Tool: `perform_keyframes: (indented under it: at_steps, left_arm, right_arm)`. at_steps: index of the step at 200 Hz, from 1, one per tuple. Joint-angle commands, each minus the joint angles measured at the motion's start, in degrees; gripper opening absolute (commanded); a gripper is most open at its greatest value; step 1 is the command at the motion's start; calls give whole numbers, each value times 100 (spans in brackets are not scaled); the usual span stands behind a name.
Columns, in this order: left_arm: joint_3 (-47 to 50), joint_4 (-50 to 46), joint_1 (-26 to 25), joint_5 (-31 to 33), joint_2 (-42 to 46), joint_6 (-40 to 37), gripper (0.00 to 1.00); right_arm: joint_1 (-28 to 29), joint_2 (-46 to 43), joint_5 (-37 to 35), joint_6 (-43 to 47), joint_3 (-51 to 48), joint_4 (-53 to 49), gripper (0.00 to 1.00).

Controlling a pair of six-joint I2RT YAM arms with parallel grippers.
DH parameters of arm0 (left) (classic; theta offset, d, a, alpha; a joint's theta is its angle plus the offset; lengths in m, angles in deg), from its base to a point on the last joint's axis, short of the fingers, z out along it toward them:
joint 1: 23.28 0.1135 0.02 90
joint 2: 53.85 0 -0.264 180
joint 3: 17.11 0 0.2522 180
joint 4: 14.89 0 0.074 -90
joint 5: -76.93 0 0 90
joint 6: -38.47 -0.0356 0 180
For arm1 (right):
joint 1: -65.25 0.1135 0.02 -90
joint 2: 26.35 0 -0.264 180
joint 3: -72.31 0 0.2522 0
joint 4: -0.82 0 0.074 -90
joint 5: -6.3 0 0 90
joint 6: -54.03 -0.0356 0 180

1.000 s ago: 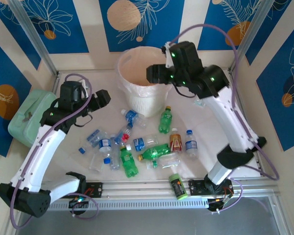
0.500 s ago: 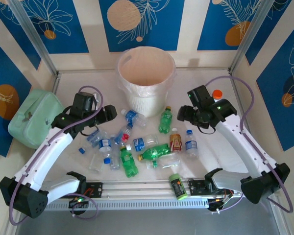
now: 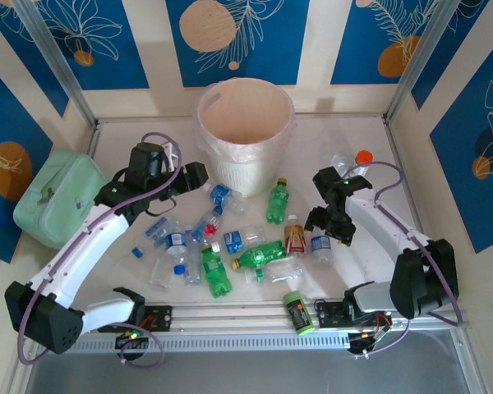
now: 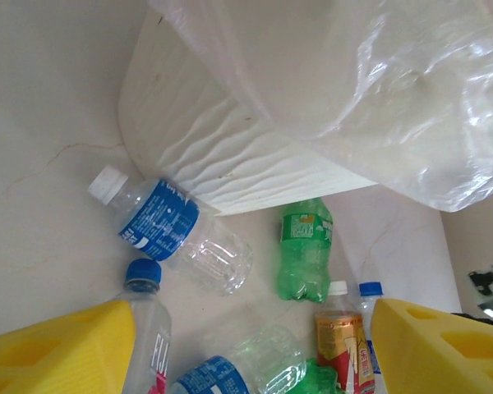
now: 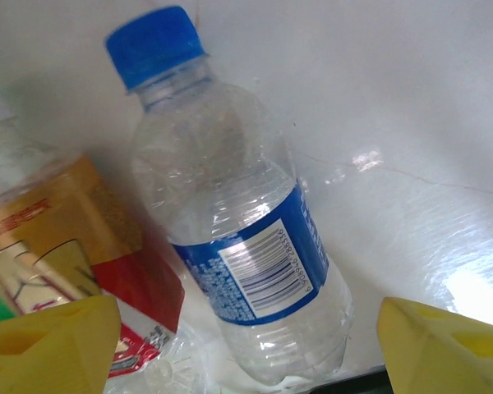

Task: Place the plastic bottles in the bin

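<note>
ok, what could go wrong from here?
Right gripper hovers over the blue-capped bottle, but the red-labelled bottle sits right beside it; a finger may land on it or grab both. Left gripper faces the white-capped bottle close by the bin; a finger could bump the wall or snag the loose liner.

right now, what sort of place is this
Probably a staged robot test cell: two robot arms bolted to a rail at the table edge, blue patterned panels walling it in, and bottles strewn beside a white bin.

plastic bottles: green, clear, brown; scattered, none inside | bin: white, upright, lined, just behind them
</note>
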Motion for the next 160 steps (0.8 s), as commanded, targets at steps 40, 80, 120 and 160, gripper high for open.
perform_keyframes:
  at_steps: [40,80,120,160]
  left_arm:
    - [-112,439,-43,-425,41,151,75]
    - [-37,548,-43,-470,59,179,75]
    - [-11,612,-43,-505,75,203,75]
    - [-15,610,-43,-479,93,193,76]
  right_arm:
    - [-188,640,367,0,-112,402,82]
    - [-295,1231,354,0,-7,506,80]
    - [-363,1607,241,-9,11,633,72]
    - [-433,1545,38,-35,-33,642,63]
